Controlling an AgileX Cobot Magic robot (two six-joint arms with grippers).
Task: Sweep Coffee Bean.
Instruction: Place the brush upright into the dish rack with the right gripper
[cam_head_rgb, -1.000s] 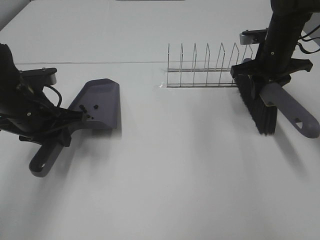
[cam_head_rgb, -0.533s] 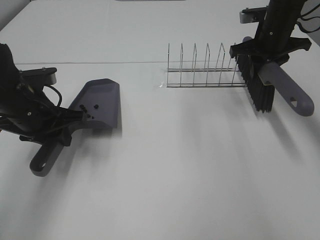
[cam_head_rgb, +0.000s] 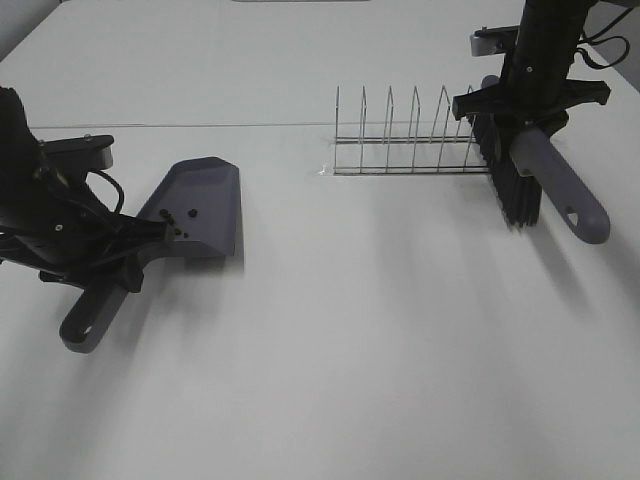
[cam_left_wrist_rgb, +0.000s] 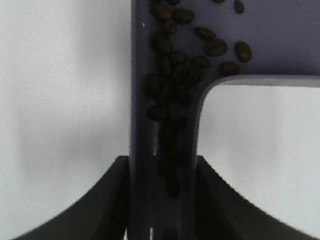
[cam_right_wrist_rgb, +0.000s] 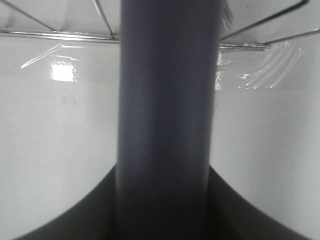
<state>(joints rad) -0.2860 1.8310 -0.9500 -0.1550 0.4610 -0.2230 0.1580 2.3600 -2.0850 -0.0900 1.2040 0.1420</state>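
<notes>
You're looking at a plain white counter (cam_head_rgb: 330, 370) that fills the high view, a thin seam (cam_head_rgb: 220, 125) running across its far part. A wire rack (cam_head_rgb: 405, 140) stands near that seam, and a glint (cam_right_wrist_rgb: 62, 71) of light lies on the surface beside it

Table (cam_head_rgb: 380, 340) middle and front: wide open lane between dustpan (cam_head_rgb: 200, 205), left, and brush (cam_head_rgb: 518, 190), right. Rack (cam_head_rgb: 400, 140) blocks rear right, brush at its right end.
</notes>
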